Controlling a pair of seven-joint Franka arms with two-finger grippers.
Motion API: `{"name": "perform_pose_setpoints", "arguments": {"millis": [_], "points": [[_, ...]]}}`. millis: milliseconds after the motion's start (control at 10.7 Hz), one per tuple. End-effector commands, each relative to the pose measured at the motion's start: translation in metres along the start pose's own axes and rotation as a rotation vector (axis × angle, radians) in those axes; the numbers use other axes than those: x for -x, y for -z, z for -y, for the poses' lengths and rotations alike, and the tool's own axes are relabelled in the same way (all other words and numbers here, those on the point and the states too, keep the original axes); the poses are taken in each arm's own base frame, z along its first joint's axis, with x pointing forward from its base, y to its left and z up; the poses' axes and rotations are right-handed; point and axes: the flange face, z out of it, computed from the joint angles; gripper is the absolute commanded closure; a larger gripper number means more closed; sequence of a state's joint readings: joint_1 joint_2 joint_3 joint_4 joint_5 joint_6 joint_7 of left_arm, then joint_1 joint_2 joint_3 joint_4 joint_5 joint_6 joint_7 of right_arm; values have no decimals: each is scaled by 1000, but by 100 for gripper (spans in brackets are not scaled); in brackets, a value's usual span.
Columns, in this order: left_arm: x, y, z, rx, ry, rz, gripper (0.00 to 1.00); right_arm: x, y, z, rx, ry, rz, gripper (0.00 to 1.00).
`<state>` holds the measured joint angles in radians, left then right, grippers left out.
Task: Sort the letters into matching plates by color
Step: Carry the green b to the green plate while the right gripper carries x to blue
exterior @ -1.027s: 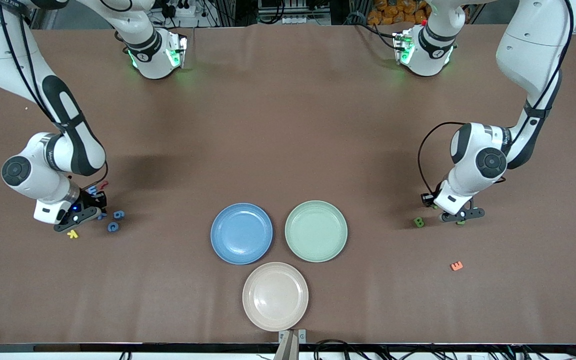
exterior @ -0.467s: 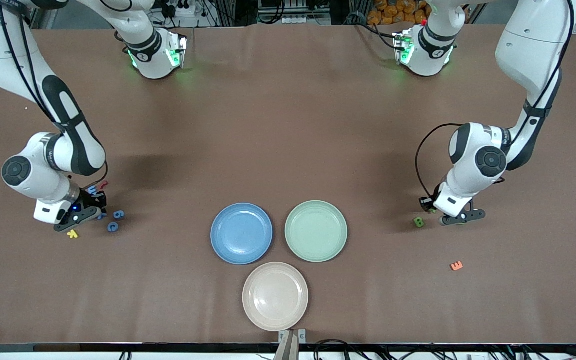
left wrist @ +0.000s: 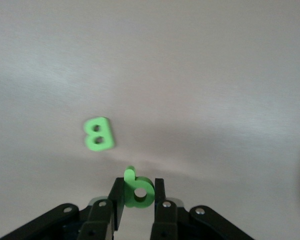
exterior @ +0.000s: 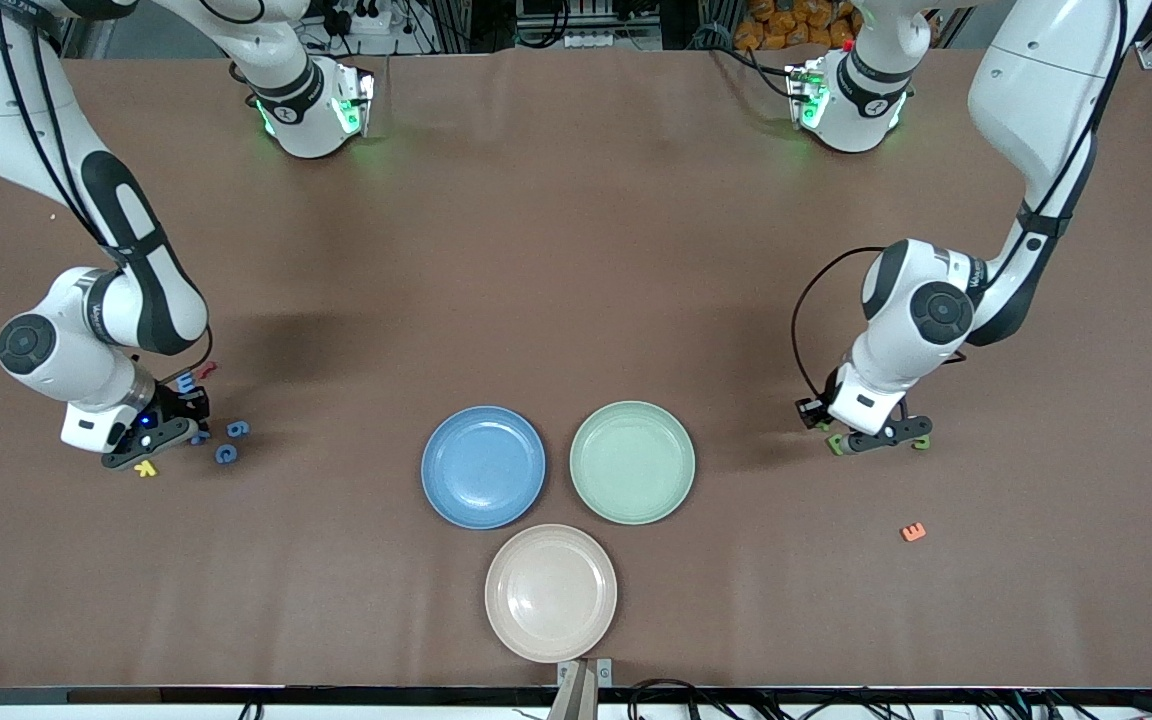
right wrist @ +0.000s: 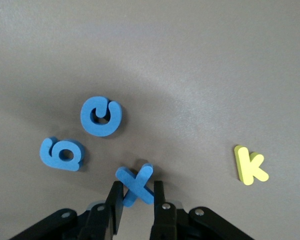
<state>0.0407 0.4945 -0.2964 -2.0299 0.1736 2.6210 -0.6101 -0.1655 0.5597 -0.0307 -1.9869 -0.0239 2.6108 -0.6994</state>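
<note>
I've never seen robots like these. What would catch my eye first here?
Three plates cluster near the front camera: the blue plate beside the green plate, the beige plate nearest. At each end of the table an arm pinches a little letter: the right gripper is shut on a blue X, the left gripper on a green letter.

1 brown surface (exterior: pixel 576 250), matte. 1 beige plate (exterior: pixel 550 592), round, shallow, near the front edge at mid-table. 1 orange letter E (exterior: pixel 913 532), flat, toward the left arm's end. 1 yellow letter K (exterior: pixel 145 467), flat, toward the right arm's end. 1 red letter (exterior: pixel 206 369), partly hidden, same end.
</note>
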Motion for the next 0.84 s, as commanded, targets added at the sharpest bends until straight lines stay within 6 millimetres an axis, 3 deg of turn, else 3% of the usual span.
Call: {"name": "perform_pose_setpoints", "arguments": {"millis": [0, 280, 560, 747], "points": [[13, 11, -44, 32, 57, -11, 100, -8, 21, -9, -16, -12, 4, 83], [25, 16, -96, 69, 99, -23, 100, -17, 41, -6, -35, -82, 20, 84], [46, 17, -154, 111, 175, -21, 100, -53, 65, 19, -68, -193, 27, 87], [50, 24, -180, 141, 224, -27, 100, -74, 75, 36, -115, -266, -6, 87]]}}
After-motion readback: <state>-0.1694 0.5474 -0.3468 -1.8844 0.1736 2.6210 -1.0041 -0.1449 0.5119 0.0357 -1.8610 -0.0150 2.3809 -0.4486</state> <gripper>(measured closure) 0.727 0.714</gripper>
